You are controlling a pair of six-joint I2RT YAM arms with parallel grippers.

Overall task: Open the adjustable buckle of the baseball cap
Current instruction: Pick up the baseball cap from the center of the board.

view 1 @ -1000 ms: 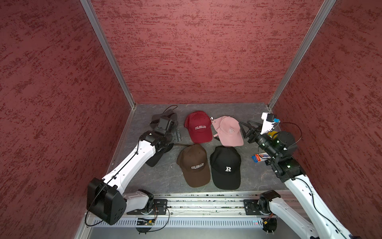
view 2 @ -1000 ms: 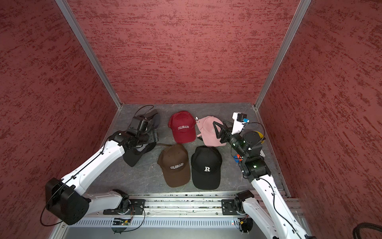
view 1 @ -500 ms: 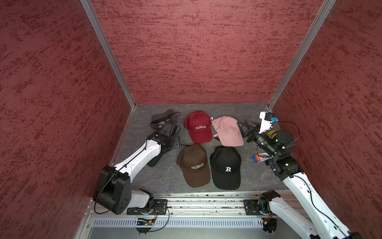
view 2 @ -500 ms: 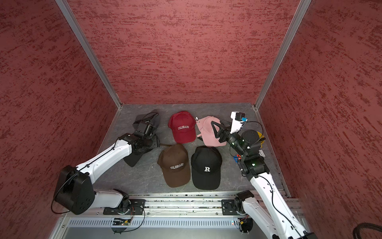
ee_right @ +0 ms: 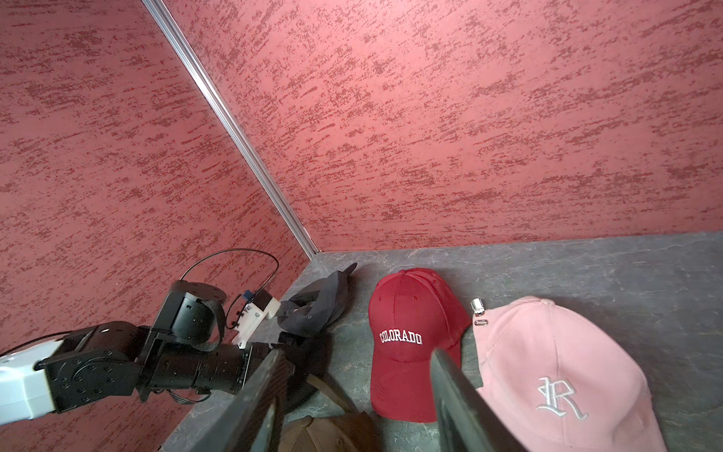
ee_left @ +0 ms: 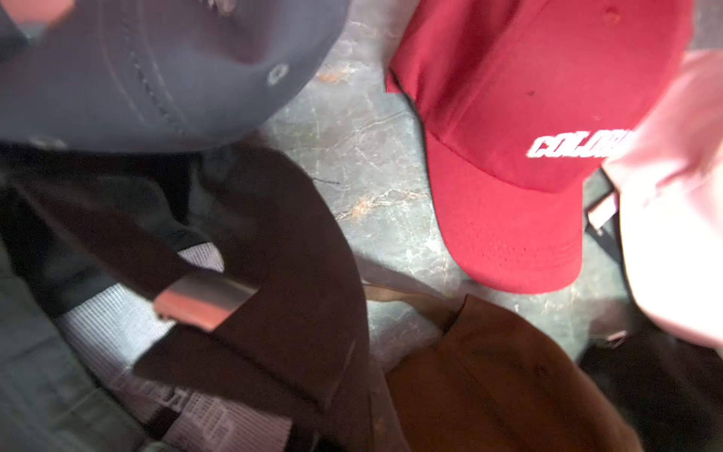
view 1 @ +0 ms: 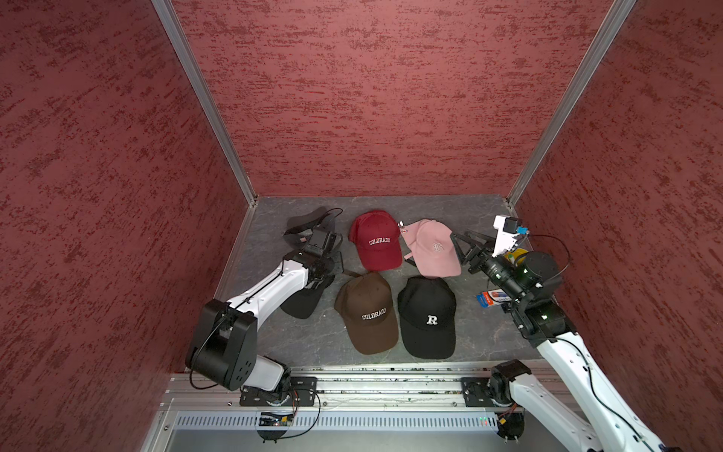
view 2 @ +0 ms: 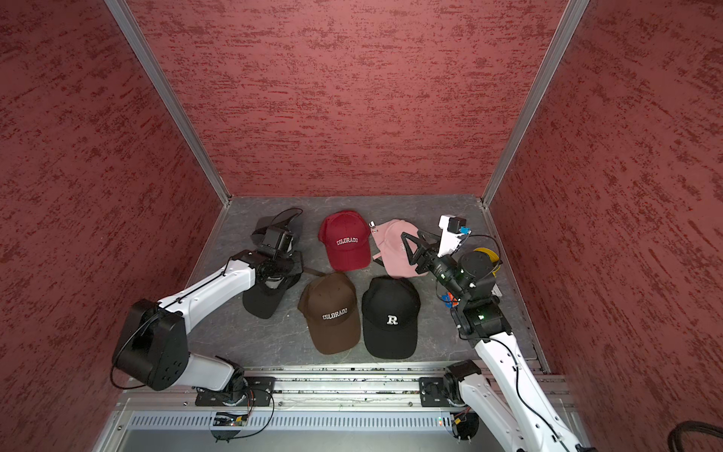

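Observation:
The baseball cap being worked on is a black one [view 1: 302, 304] lying at the left, crown under my left wrist. My left gripper [view 1: 335, 263] is down on its back end, jaws shut. The blurred left wrist view shows its dark strap [ee_left: 117, 238] and metal buckle [ee_left: 203, 299] over the cap's mesh lining; whether the strap is pinched cannot be made out. My right gripper [view 1: 458, 248] hangs open just right of the pink cap [view 1: 432, 250], and in the right wrist view nothing lies between its fingers [ee_right: 450, 391].
A grey cap [view 1: 303, 225] lies behind the left wrist. A red cap [view 1: 377, 242], a brown cap [view 1: 367, 313] and a black "R" cap [view 1: 428, 317] fill the middle. A yellow roll [view 1: 514, 258] and a blue-orange pack [view 1: 493, 299] sit under the right arm. Red walls close three sides.
My left gripper went from wide open to shut over the black cap's back, and it came down. The right gripper stayed almost still, open as before.

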